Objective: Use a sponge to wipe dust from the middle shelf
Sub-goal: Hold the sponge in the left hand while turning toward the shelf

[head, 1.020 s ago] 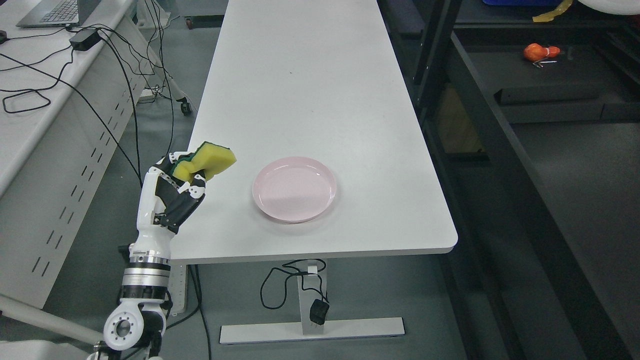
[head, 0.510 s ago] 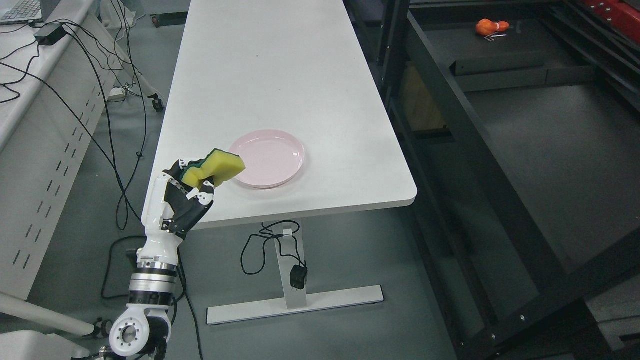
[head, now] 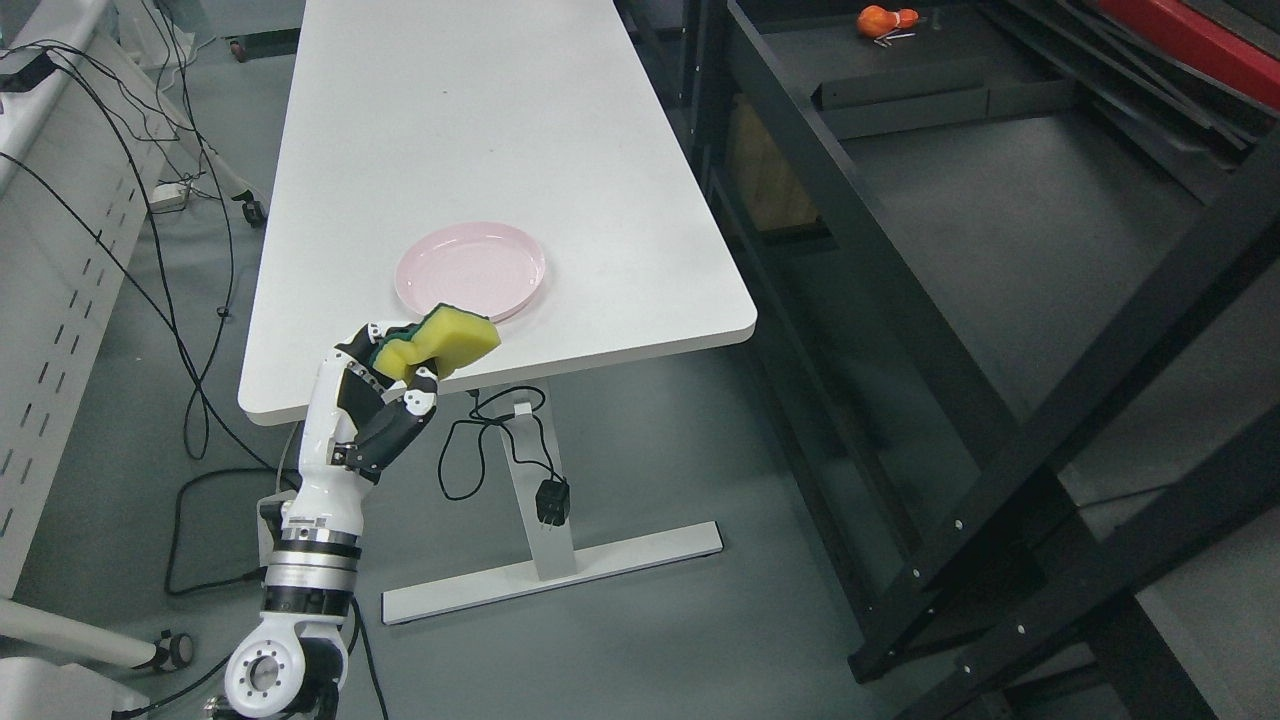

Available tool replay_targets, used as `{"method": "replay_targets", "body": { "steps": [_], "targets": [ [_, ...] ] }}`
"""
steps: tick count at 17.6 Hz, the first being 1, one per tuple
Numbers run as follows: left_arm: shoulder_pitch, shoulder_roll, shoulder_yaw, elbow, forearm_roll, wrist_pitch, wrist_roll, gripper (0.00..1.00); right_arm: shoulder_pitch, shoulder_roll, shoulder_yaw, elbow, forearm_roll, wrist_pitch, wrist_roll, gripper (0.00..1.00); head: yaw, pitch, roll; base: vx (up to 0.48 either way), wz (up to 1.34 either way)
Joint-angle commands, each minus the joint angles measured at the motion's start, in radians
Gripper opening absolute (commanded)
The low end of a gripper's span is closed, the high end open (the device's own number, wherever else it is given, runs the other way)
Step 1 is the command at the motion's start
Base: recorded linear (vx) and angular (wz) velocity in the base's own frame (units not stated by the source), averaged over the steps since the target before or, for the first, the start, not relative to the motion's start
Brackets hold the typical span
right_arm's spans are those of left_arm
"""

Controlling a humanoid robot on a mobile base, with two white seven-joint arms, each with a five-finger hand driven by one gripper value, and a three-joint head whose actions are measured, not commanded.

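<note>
My left hand (head: 400, 368) rises from the lower left, its fingers curled around a yellow sponge with a green scrub side (head: 447, 341). It holds the sponge up over the near edge of the white table (head: 480, 130), just in front of a pink plate (head: 470, 270). A black metal shelf rack (head: 860, 215) stands to the right, and its dark shelf board (head: 1020, 230) lies well right of the sponge. My right arm does not show.
An orange object (head: 885, 19) lies at the far end of the rack. Black cables (head: 190, 300) trail over the floor on the left beside a grey desk (head: 50, 260). The table's foot (head: 560, 575) and a hanging plug sit below the hand.
The whole picture has shifted left and tilted, so the camera has turned right toward the rack. My left hand keeps its hold on the sponge.
</note>
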State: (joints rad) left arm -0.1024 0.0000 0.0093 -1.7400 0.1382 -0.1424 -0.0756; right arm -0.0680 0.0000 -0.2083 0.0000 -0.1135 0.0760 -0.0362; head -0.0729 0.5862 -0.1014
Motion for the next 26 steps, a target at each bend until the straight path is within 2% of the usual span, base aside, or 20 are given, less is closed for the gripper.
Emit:
{"method": "replay_targets", "body": {
  "steps": [1,11,26],
  "targets": [
    [0.007,0.017,-0.005,-0.006,0.0,0.0,0.0,0.0,0.001,-0.017,0.0,-0.017,0.0,0.001,-0.001,1.0,0.0,0.0,0.0,-0.185,-0.24],
    [0.015,0.017,-0.051,-0.006,-0.002,0.0,-0.006,0.0,-0.001,-0.017,0.0,-0.017,0.0,0.001,-0.001,1.0,0.0,0.0,0.0,-0.184,-0.39],
    [0.013,0.017,-0.371,-0.004,-0.058,0.001,-0.003,0.0,0.001,-0.017,0.0,-0.017,0.0,0.001,-0.001,1.0,0.0,0.0,0.0,-0.12,-0.68]
  ]
}}
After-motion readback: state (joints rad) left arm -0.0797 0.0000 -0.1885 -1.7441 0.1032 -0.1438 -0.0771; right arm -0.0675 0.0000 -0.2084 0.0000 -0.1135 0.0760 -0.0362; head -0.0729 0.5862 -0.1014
